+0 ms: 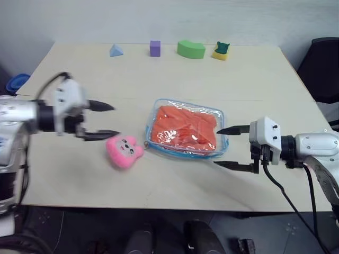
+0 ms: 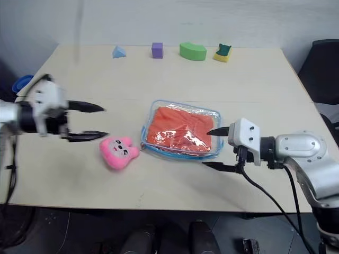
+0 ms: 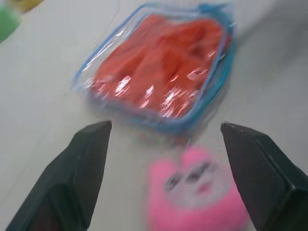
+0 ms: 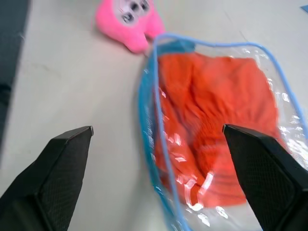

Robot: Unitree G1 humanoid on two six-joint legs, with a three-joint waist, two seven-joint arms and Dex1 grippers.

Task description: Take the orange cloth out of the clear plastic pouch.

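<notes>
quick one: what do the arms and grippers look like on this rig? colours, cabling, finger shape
Both arms are silver-grey metal ending in white blocky wrist housings. Each carries a gripper, left gripper and right gripper, with two slim black fingers tapering to points; the wrist views show the fingers as wedges with fine mesh-textured pads. A black cable loops over the left wrist; another hangs from the right wrist.

the clear plastic pouch (image 1: 186,128) between my two grippers is glossy see-through film, crinkled and throwing white glints, with a light blue woven-looking edging. inside it the orange cloth (image 1: 183,128) looks soft, matt and wrinkled. just beside my left gripper (image 1: 106,120) the pink plush toy (image 1: 123,150) is fuzzy fabric with a printed face. the table (image 1: 79,180) under my hands is smooth, matt and pale beige. my fingers (image 4: 57,178) are black, matt plastic with a fine mesh-like grain; my right gripper (image 1: 233,147) has a glossy white plastic housing.
</notes>
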